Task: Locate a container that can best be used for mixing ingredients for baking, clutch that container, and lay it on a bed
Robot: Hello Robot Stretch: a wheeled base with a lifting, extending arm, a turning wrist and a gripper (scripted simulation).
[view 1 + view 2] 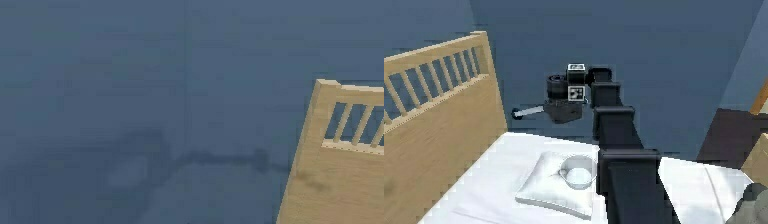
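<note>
Bowl [576, 176] on pillow [542, 187] — end effector [524, 109] beyond

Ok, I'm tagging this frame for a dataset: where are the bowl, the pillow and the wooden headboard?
bowl [576, 176]: arm side view, middle of its hollow.
pillow [542, 188]: arm side view, bare part left of the bowl.
wooden headboard [444, 130]: arm side view, solid lower panel.

The robot's arm [619, 140] is a dark, nearly black square bar, built of boxy nested sections that step down in width toward its far end. Two small white squares [575, 72] with black marks sit at that end. Beside them the gripper [526, 109] has a dark, rounded body and one thin, pale grey finger in view.
</note>
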